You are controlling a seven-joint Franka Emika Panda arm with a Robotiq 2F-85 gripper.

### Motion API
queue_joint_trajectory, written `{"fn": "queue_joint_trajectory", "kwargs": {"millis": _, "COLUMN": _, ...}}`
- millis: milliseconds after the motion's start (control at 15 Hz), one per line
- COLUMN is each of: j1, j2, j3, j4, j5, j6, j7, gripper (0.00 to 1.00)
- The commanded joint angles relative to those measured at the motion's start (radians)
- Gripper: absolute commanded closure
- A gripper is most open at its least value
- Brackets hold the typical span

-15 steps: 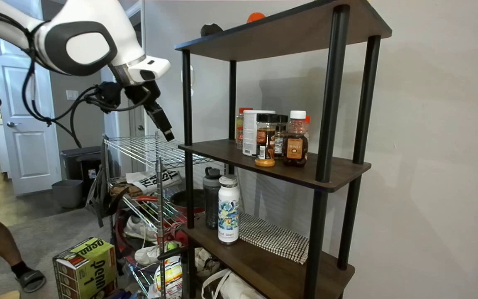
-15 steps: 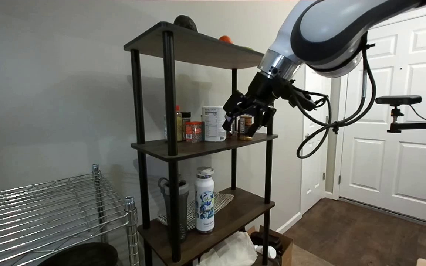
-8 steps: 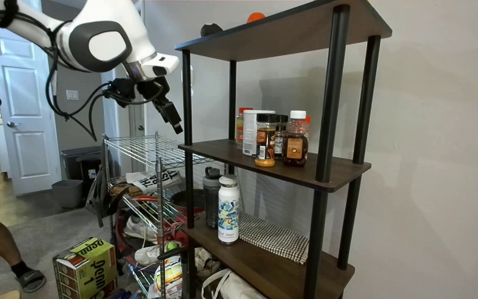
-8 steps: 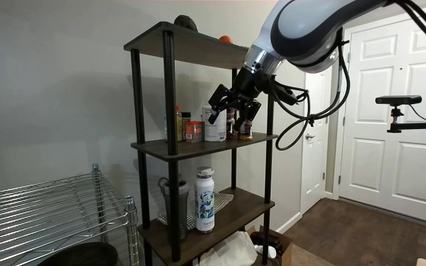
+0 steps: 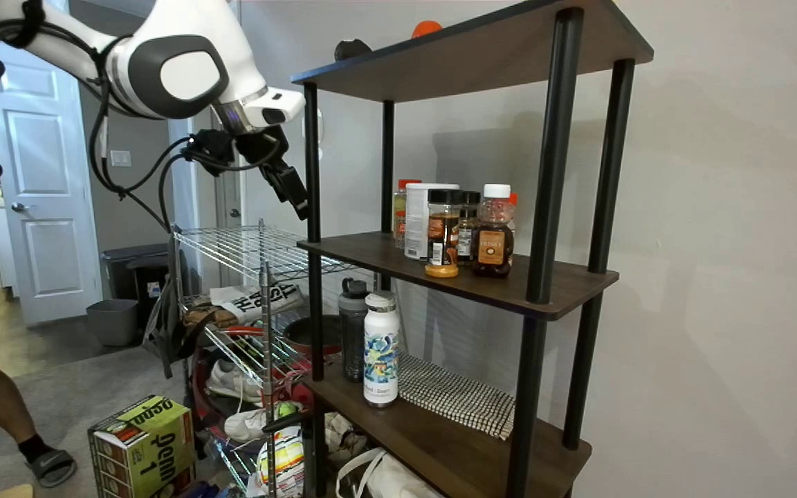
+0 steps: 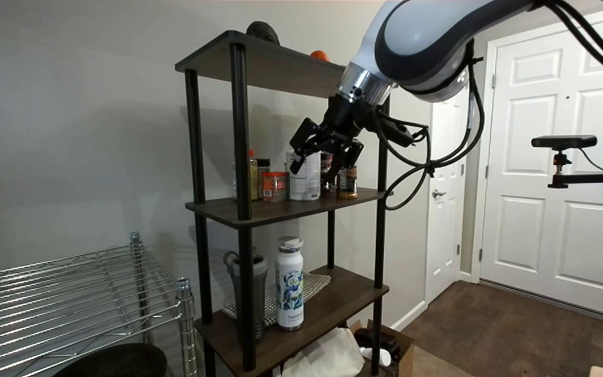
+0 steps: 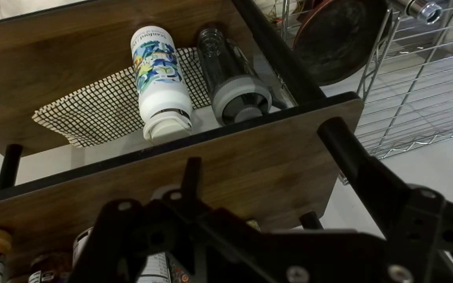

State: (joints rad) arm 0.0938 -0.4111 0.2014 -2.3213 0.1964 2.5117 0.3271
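In an exterior view, the pincer [image 5: 299, 207] appears side-on near a post [image 5: 313, 152] of the shelf unit [image 5: 468, 72]; the middle shelf [image 5: 364, 243] carries a white canister [image 5: 417, 225], a seasoning jar [image 5: 444, 238] and a honey bottle [image 5: 492, 242]. The seasoning jar, smooth and presumably rigid, would be held most securely around its middle, below the black cap [image 5: 445, 196]. In an exterior view, the pincer's fingers [image 6: 297, 165] stand apart, released and holding nothing, in line with the white canister; a red-lidded tub [image 6: 274, 187] sits just beside the latter. The white canister appears stiff-walled and wide, its weight uncertain because its fill is hidden; opposite sides at mid-height offer the surest hold, though they may prove slippery. In the wrist view, the pincer partly conceals the white canister; the lower shelf [image 7: 61, 43] bears a white flask [image 7: 159, 78], a dark bottle [image 7: 222, 67] and a checked cloth [image 7: 96, 110].
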Motion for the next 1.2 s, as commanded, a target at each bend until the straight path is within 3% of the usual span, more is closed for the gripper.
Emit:
{"fn": "queue_joint_trajectory", "kwargs": {"millis": 0, "j1": 0.006, "j2": 0.001, "j3": -0.006, "j4": 0.001, "j5": -0.005, "j6": -0.002, "j7": 0.003, "gripper": 0.00}}
{"fn": "queue_joint_trajectory", "kwargs": {"millis": 600, "j1": 0.005, "j2": 0.037, "j3": 0.002, "j4": 0.021, "j5": -0.016, "j6": 0.010, "j7": 0.004, "gripper": 0.00}}
{"fn": "queue_joint_trajectory", "kwargs": {"millis": 1133, "j1": 0.017, "j2": 0.175, "j3": 0.014, "j4": 0.143, "j5": -0.014, "j6": 0.017, "j7": 0.018, "gripper": 0.00}}
